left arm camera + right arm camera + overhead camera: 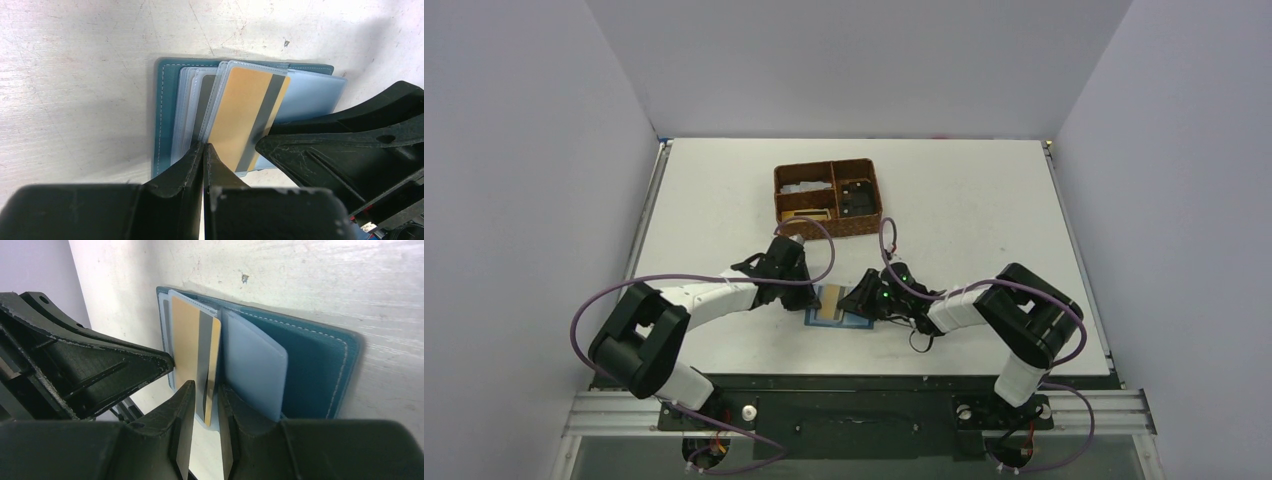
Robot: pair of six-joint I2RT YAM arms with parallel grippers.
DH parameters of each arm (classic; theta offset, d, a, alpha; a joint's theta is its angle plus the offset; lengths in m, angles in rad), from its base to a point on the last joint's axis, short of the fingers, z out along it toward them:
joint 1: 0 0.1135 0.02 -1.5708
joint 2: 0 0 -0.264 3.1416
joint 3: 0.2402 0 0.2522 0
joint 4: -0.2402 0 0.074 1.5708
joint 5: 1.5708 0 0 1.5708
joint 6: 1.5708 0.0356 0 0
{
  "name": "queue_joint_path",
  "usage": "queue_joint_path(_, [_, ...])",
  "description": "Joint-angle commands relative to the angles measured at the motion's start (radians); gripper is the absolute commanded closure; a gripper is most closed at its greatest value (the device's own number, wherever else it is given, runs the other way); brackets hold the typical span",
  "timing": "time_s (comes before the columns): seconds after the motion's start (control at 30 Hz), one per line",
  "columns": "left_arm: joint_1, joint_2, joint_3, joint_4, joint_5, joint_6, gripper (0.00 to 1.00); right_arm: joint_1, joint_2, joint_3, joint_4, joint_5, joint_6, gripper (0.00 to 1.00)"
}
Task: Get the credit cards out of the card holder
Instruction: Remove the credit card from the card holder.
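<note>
Noted left pincer (202,150) fully closed, tips against near edge of clear sleeves (187,115). Noted right pincer (205,400) narrowed astride near edge of tan-gold credit card (187,335); cannot confirm actual grip. Found card holder (320,365) lying open on tabletop (300,270), directly ahead of both, card in a sleeve.

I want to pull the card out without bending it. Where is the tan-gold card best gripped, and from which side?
Likely its near short edge, pinched across the two flat faces. The tan-gold card is thin and stands lifted off the open card holder, so a finger fits on each side. Come in along its length, as the right gripper does; its jaws straddle that edge.
</note>
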Motion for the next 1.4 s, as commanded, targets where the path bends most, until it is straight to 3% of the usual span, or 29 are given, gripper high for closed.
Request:
queue_joint_path(0.0, [-0.004,0.037,-0.01,-0.041,-0.068,0.008,1.0,-0.02,-0.027,-0.032,0.106,-0.007,0.032,0.8])
queue_joint_path(0.3, [-0.005,0.026,-0.015,-0.042,-0.067,0.008,1.0,-0.039,-0.006,-0.055,0.177,-0.013,0.066,0.87])
queue_joint_path(0.97, [-0.005,0.019,-0.025,-0.038,-0.061,0.006,1.0,-0.035,0.063,-0.042,0.229,-0.026,0.09,0.91])
queue_joint_path(1.13, [-0.004,0.012,-0.032,-0.041,-0.063,0.002,1.0,-0.034,0.072,-0.035,0.235,-0.029,0.094,1.0])
queue_joint_path(1.37, [-0.002,0.0,-0.048,-0.049,-0.092,-0.02,1.0,-0.038,0.062,-0.042,0.215,-0.02,0.079,1.0])
